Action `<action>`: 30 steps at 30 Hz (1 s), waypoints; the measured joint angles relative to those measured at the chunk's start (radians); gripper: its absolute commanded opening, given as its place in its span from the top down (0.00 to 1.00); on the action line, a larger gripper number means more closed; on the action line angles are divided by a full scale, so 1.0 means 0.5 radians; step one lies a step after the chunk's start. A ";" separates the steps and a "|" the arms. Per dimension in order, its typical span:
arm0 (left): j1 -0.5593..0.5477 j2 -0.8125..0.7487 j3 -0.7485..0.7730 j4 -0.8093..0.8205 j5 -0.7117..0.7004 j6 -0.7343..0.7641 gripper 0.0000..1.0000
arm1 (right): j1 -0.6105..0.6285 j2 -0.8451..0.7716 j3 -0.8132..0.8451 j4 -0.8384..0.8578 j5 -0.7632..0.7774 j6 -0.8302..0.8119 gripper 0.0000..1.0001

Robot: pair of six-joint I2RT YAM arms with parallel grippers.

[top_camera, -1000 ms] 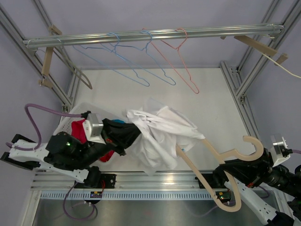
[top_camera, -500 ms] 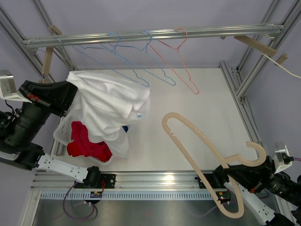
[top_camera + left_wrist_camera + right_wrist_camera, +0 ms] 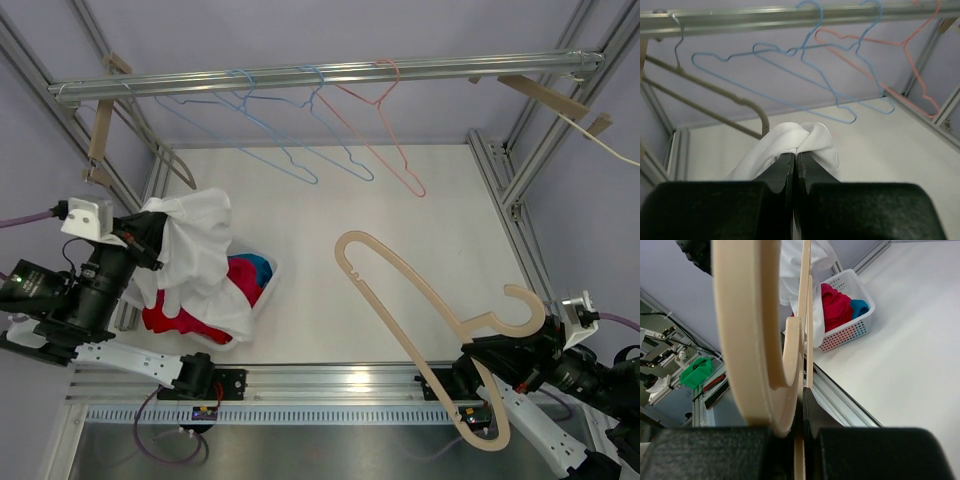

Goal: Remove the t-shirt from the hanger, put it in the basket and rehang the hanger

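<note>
The white t-shirt (image 3: 195, 260) is off the hanger and hangs in a bunch from my left gripper (image 3: 150, 240) at the left side of the table. It drapes over a white basket (image 3: 270, 282). In the left wrist view the left gripper (image 3: 794, 157) is shut on a fold of the t-shirt (image 3: 805, 142). The bare beige wooden hanger (image 3: 400, 290) lies tilted over the table's right half. My right gripper (image 3: 480, 350) is shut on it near its neck. In the right wrist view the hanger (image 3: 755, 340) runs up the left and middle of the frame, pinched in the right gripper (image 3: 802, 395).
Red and blue clothes (image 3: 240, 278) lie in the basket (image 3: 845, 335). Blue wire hangers (image 3: 840, 102) and a pink one (image 3: 400, 150) hang from the metal rail (image 3: 320, 75) at the back. Aluminium frame posts stand along both sides.
The t-shirt came off the hanger. My left gripper carried it from the table's middle up to the left, then lowered it over the basket. The right gripper kept its grip on the hanger.
</note>
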 measured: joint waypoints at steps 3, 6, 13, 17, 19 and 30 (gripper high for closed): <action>0.031 -0.084 -0.150 -0.266 -0.098 -0.206 1.00 | 0.000 0.042 -0.043 0.024 0.002 -0.013 1.00; 0.072 -0.090 -0.223 -0.765 -0.135 -0.638 1.00 | 0.000 0.089 -0.093 0.035 0.035 -0.027 1.00; 0.140 -0.059 -0.588 -1.299 -0.156 -1.237 1.00 | 0.000 0.207 -0.173 0.111 0.105 -0.071 1.00; 0.243 -0.095 -0.622 -1.601 -0.053 -1.722 1.00 | 0.000 0.254 -0.246 0.192 0.139 -0.095 1.00; 0.287 -0.112 -0.582 -1.823 -0.015 -2.048 1.00 | 0.000 0.280 -0.295 0.254 0.141 -0.109 1.00; 0.850 0.375 -0.761 -2.295 0.321 -3.204 1.00 | 0.000 0.478 -0.467 0.517 0.216 -0.163 1.00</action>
